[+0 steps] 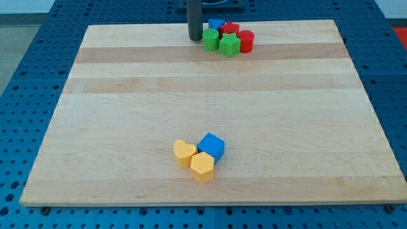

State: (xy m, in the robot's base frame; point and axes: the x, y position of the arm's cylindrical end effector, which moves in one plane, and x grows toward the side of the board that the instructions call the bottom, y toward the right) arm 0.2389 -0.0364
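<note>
A pale wooden surface [127, 127] sits on a blue perforated base [25, 76]. Toward the view's bottom, left of centre, three blocks huddle in contact: a yellow heart-shaped block [184, 152], a yellow hexagonal block [202, 167] just below and right of it, and a blue cube [212, 147] at the cluster's upper right. At the view's top edge, the dark rod comes down with my tip [195, 39] planted on the board, just left of a second cluster and about touching a green round block [210, 39]. Rightward lie a green star-shaped block [229, 44] and a red cylinder [246, 41]; behind them, a blue block [216, 25] and a red block [230, 28], shapes unclear. The arm carries no claw, only the rod.
</note>
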